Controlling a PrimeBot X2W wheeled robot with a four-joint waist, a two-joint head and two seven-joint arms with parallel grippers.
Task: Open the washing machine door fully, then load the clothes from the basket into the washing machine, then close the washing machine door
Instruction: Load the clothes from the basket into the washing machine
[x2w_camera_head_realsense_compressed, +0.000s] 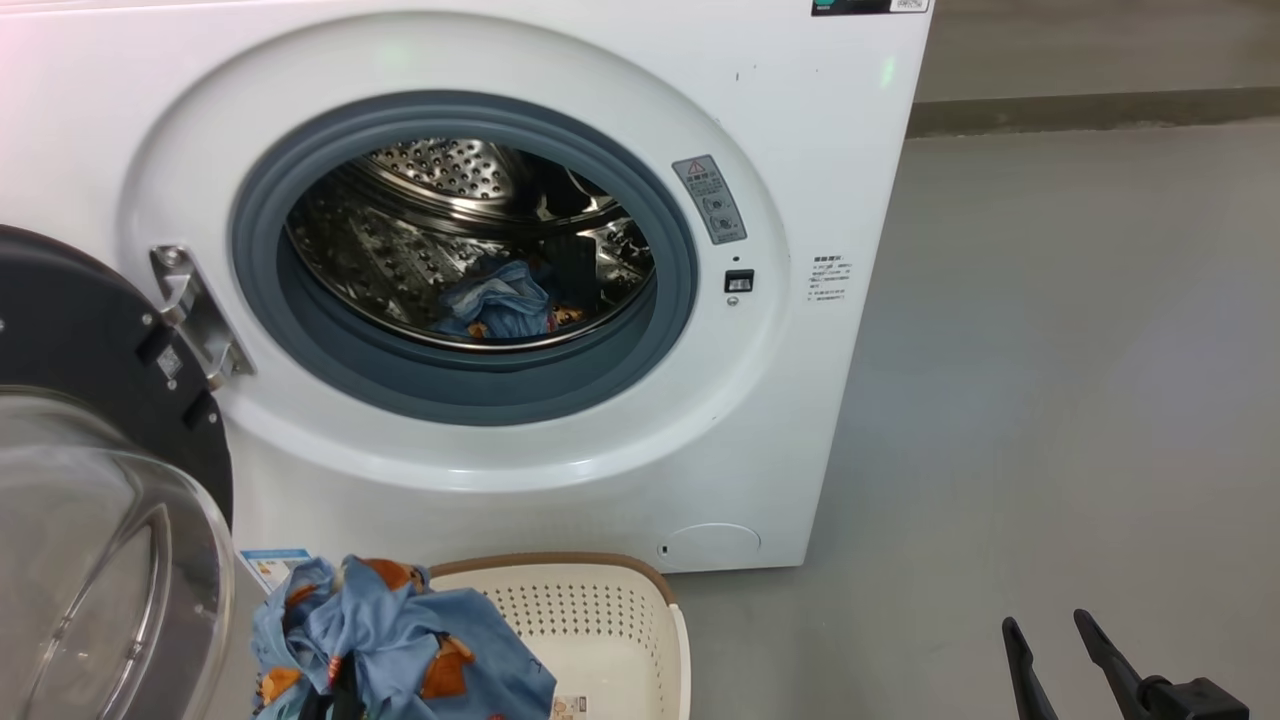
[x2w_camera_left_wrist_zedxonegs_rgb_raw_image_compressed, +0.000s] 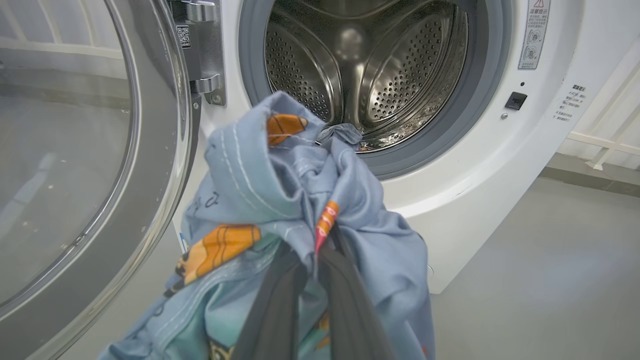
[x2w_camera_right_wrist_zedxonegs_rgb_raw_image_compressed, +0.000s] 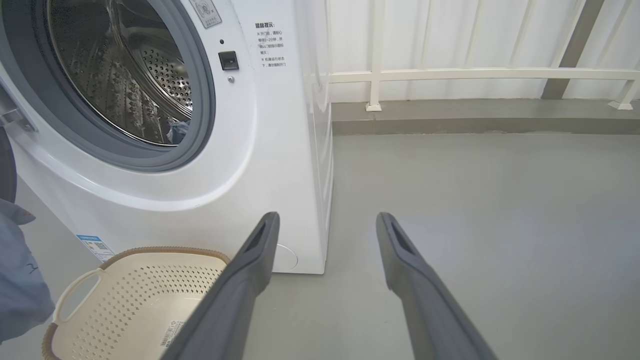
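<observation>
left gripper (x2w_camera_left_wrist_zedxonegs_rgb_raw_image_compressed: 320, 250), clenched on a blue printed garment (x2w_camera_left_wrist_zedxonegs_rgb_raw_image_compressed: 280, 175), likely needed to release it past the grey gasket (x2w_camera_left_wrist_zedxonegs_rgb_raw_image_compressed: 487, 90); right gripper (x2w_camera_right_wrist_zedxonegs_rgb_raw_image_compressed: 327, 220) hung agape.

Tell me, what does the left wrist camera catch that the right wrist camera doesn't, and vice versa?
Left wrist view: the left hand shut on the clothes, and the open washing machine door with its glass. Right wrist view: the right hand, open and empty, and the basket. Both: the washing machine, its drum, a white railing, some of the blue clothes.
</observation>
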